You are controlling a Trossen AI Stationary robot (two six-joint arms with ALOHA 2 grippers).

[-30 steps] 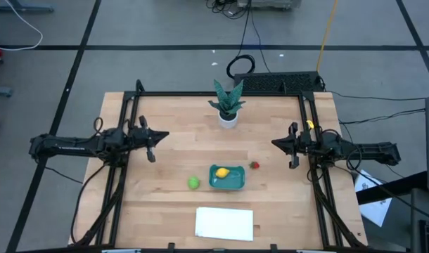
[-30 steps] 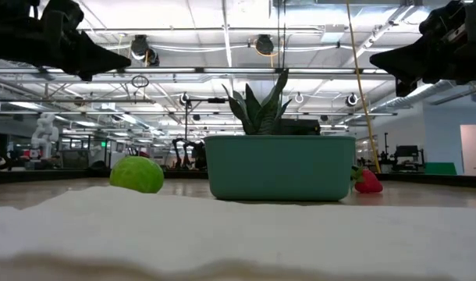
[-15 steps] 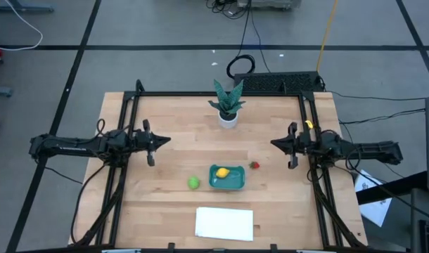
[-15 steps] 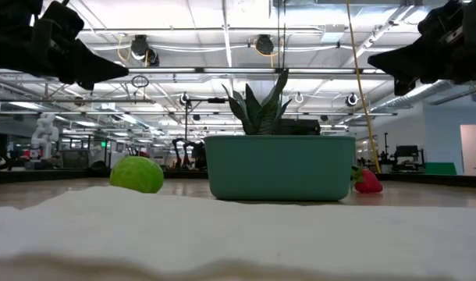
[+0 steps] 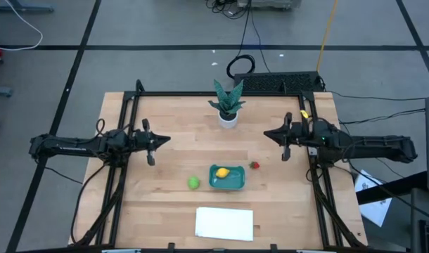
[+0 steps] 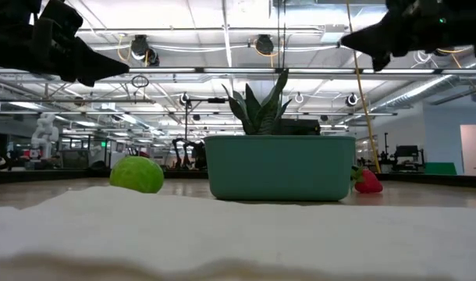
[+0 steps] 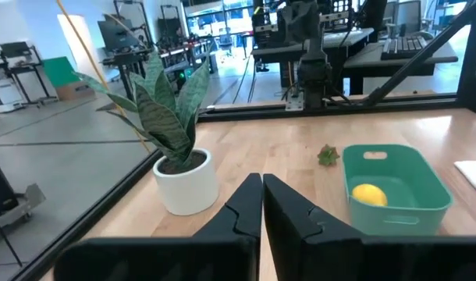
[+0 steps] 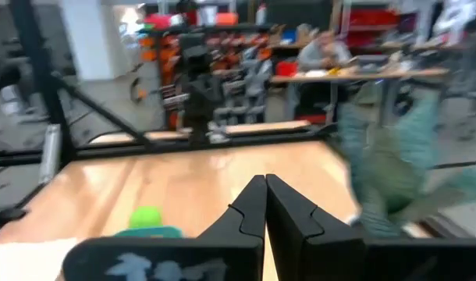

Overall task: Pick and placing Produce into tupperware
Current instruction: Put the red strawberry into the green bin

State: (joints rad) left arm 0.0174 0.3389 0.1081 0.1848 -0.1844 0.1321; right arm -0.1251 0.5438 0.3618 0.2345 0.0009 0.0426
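On the surface's right side your right claw (image 5: 269, 135), shut and empty, has swung inward toward the strawberry (image 5: 255, 166) lying beside the tupperware (image 5: 227, 178), which holds the lemon (image 5: 222, 172); left claw (image 5: 160, 140) shut, lime (image 5: 193, 183) outside.

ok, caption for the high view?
Lemon in the teal tub, lime and strawberry outside, both arms raised.

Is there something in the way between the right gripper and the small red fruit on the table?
Nothing visible. The right gripper, shut, hangs above bare table, and the red fruit lies uncovered just beside the teal tub.
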